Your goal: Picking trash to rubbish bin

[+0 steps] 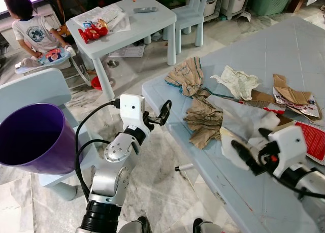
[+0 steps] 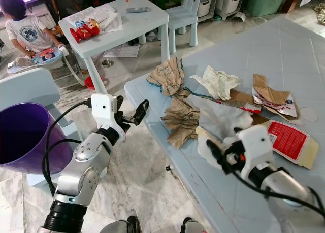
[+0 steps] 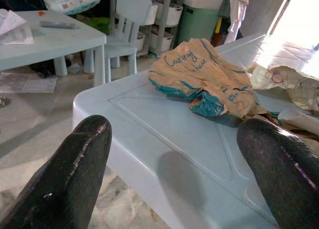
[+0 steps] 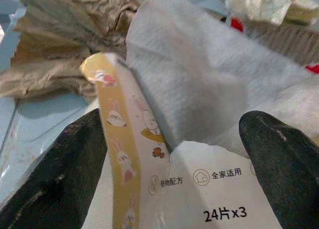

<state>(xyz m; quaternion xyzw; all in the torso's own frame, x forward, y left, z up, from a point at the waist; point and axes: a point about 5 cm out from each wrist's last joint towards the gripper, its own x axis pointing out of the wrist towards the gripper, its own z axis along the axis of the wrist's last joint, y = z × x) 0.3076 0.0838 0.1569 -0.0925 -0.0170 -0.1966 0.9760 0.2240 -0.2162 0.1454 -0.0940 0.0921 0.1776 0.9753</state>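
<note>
— What does the pale blue table (image 1: 284, 55) carry?
— Crumpled brown paper bags (image 1: 205, 119) near its left edge, white wrapper (image 1: 236, 81) at one o'clock, torn cardboard (image 1: 290, 95) at three, red packet (image 1: 312, 140) at four.

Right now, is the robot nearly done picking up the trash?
No. The purple bin looks empty. The right gripper is open around a white wrapper, not yet gripping. The left gripper is open by the table edge. Brown paper and cardboard remain.
</note>
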